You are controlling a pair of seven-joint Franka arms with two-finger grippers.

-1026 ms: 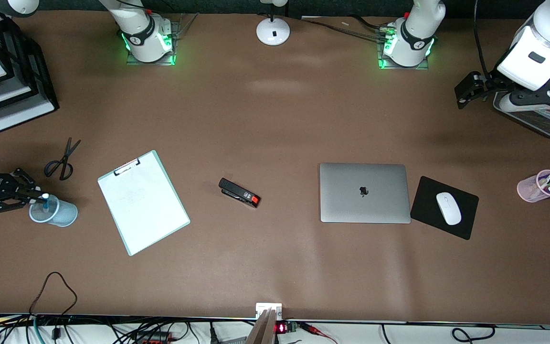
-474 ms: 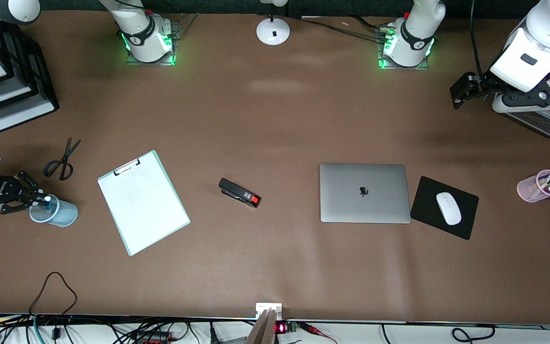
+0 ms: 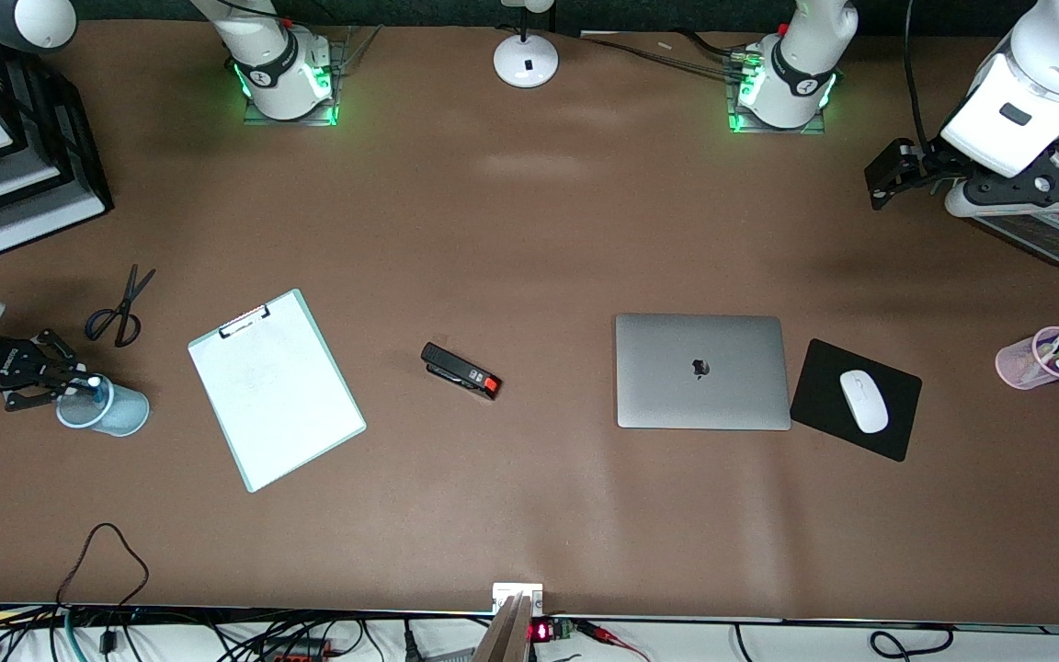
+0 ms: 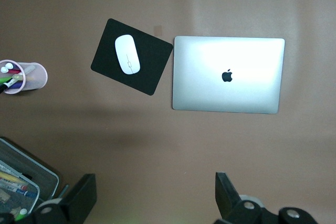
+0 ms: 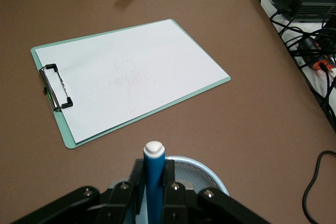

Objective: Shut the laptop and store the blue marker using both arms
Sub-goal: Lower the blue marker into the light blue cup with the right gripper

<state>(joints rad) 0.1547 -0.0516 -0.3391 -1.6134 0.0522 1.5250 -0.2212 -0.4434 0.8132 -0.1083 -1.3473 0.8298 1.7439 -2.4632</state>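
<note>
Blue marker (image 5: 154,182) stands upright, white end up, pinched between the right gripper (image 3: 59,386) fingers directly over the light blue mesh cup (image 3: 116,411) at the frame's left edge. Laptop (image 3: 701,371), right of centre, lies closed; the left gripper (image 3: 881,175) waits wide, upper right.

Quick tally of what you're looking at rn:

You're seeing 2 arms w/ 2 grippers: left gripper (image 3: 881,179), right gripper (image 3: 70,386). You're also seeing 1 laptop (image 3: 701,371), 1 blue marker (image 5: 154,179), 1 clipboard (image 3: 276,389), 1 stapler (image 3: 461,370), 1 pr scissors (image 3: 119,309), 1 mousepad (image 3: 833,386) w/ 1 mouse (image 3: 863,401), and 2 mesh cups: blue cup (image 3: 116,411), pink cup (image 3: 1035,359).
</note>
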